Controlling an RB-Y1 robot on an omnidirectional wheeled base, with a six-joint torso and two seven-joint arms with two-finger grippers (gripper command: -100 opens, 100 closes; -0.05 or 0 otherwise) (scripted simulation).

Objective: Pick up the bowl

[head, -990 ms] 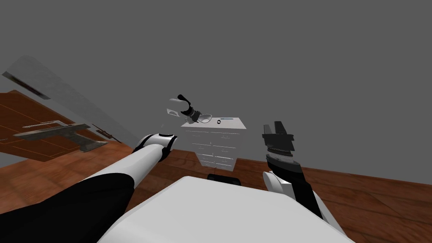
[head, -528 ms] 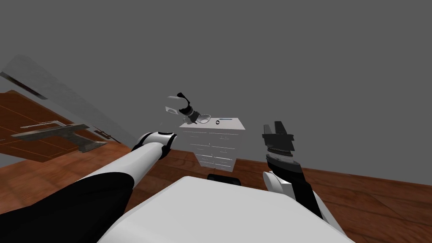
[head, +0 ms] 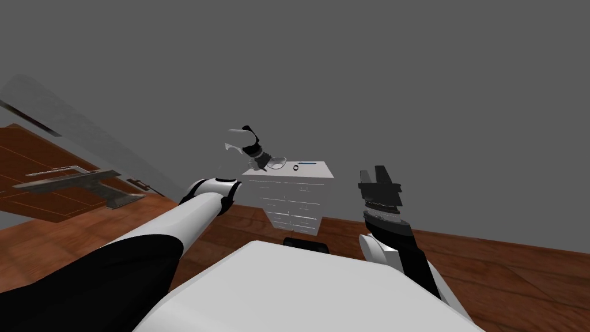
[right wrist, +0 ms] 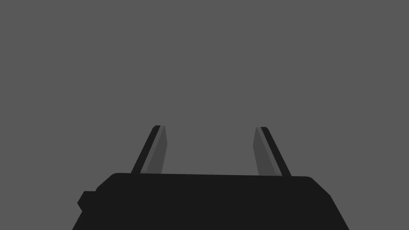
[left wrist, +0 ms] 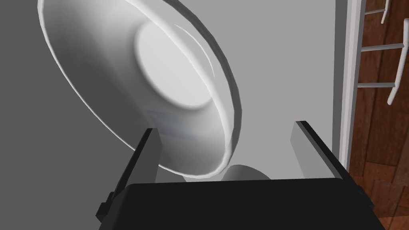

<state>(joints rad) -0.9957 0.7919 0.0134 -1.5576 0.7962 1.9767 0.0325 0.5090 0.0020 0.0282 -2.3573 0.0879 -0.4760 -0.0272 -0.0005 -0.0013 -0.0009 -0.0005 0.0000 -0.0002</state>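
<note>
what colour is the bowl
The bowl is plain white, clearest in the left wrist view.

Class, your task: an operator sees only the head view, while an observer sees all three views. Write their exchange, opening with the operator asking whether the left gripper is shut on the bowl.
Observer: No. The left wrist view shows the left gripper with its fingers open around the near rim of the tilted white bowl.
Operator: Do both touch it?
Observer: One finger overlaps the rim, and the other stands apart from it.
Operator: And the right gripper?
Observer: The right gripper has open fingers with nothing between them.
</note>
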